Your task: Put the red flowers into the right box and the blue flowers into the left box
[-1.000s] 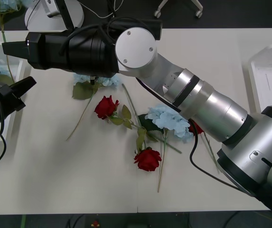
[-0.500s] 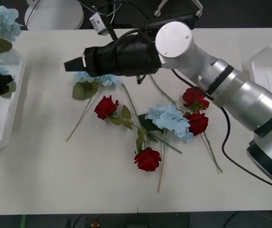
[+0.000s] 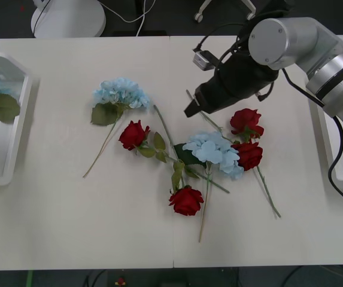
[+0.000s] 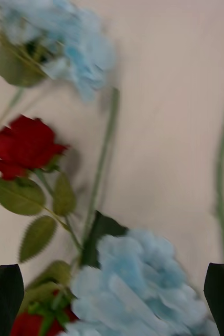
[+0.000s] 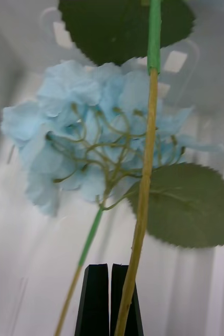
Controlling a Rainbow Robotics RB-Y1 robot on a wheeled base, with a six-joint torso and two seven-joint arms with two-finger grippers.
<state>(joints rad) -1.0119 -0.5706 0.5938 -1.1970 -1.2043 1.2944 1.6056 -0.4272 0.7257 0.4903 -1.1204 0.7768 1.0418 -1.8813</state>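
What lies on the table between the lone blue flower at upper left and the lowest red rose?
In the front view, another red rose with its leafy stem lies between the lone blue flower and the lowest red rose.

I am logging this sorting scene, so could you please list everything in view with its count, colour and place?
red flowers: four, deep red, loose on the table's middle.
blue flowers: pale blue, two on the table, more in the left box.
left box: one, white, table's left edge.
right box: one, white, table's right edge.
table: one, cream.
white round base: one, beyond the table's far edge.
right gripper: black, open, above the flower pile.
left gripper: black, shut, over the left box.
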